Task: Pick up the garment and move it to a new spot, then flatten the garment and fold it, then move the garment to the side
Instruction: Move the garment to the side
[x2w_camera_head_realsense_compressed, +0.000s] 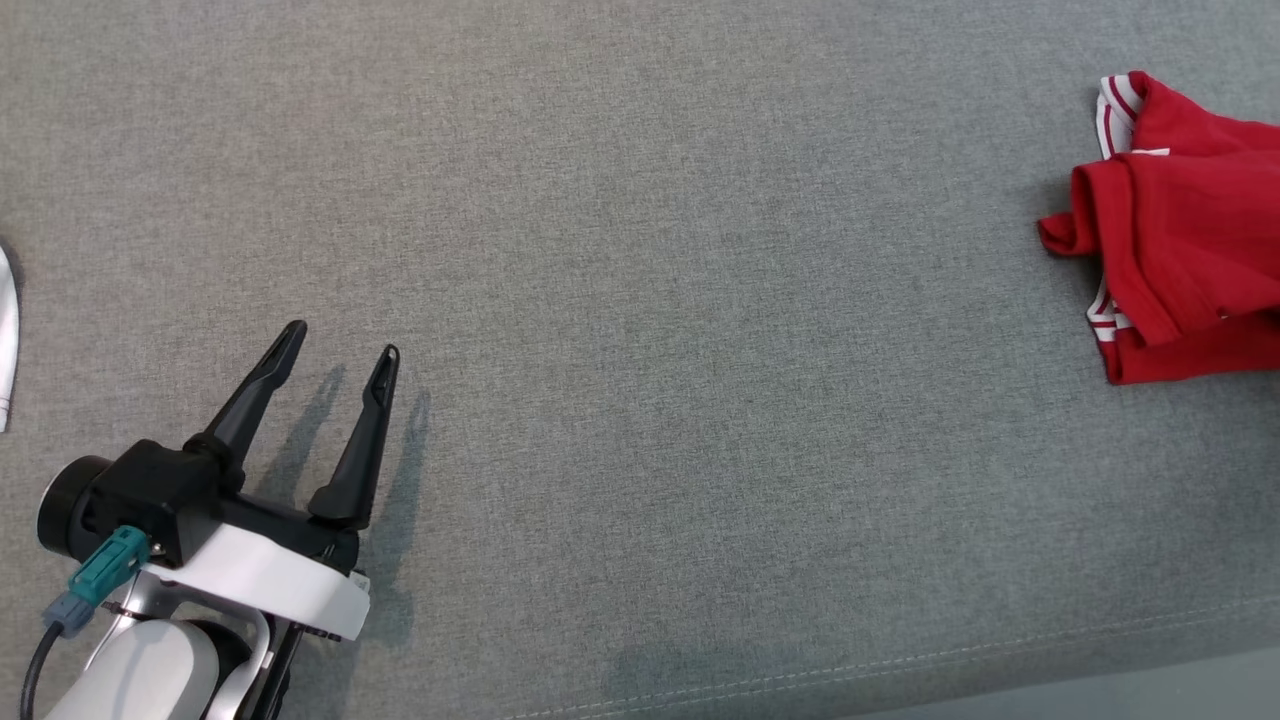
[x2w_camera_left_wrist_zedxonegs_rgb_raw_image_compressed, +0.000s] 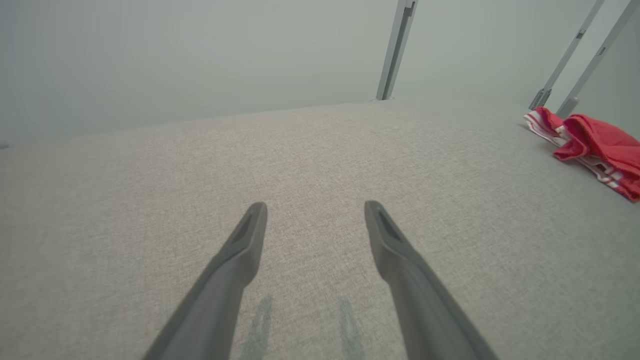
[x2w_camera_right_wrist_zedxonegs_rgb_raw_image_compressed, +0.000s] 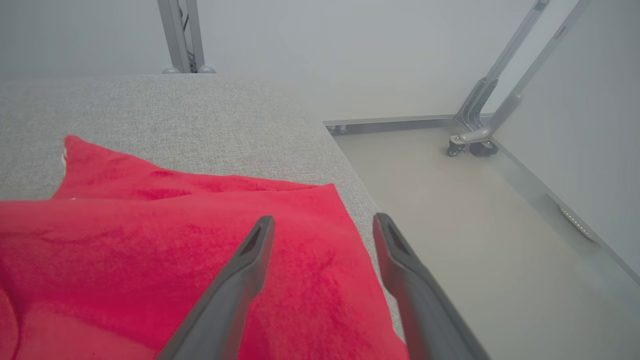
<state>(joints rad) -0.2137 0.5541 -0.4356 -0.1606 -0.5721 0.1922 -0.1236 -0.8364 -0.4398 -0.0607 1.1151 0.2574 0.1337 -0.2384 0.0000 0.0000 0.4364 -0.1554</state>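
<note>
Worktop (x2w_camera_head_realsense_compressed: 640, 300): wide, flat, covered in matte grey woven cloth. It is bare across the middle. In the right wrist view its right-hand edge drops to a pale floor (x2w_camera_right_wrist_zedxonegs_rgb_raw_image_compressed: 475, 225).
Garment (x2w_camera_head_realsense_compressed: 1190, 230): red knit, lying in a loose layered bundle at the far right of the worktop, close to that edge. The head view cuts it off at the frame. It is well apart from the left tool.
Garment, lay: the layers overlap and one corner pokes out leftward. Cannot tell whether the fold is neat.
Handling (judgement): light, soft and limp, with no stiffness. It would likely sag and open if lifted by a single layer. The woven cover looks grippy, so dragging would probably rumple it. Not fragile, not slippery.
Hold point (judgement): pinch through all layers at the thick folded edge. To keep the bundle flat, use two holds set apart.
Left tool (x2w_camera_head_realsense_compressed: 342, 340): fingers spread with nothing between them, low over bare worktop at the lower left, shadows just beneath.
Right tool (x2w_camera_right_wrist_zedxonegs_rgb_raw_image_compressed: 324, 219): fingers spread over the garment's corner nearest the worktop edge, with no cloth pinched. Cannot tell whether the tips touch the fabric.
Striped trim (x2w_camera_head_realsense_compressed: 1115, 110): white bands on a red rib at the bundle's left side. It looks denser than the body cloth, so it is a fair second grip.
</note>
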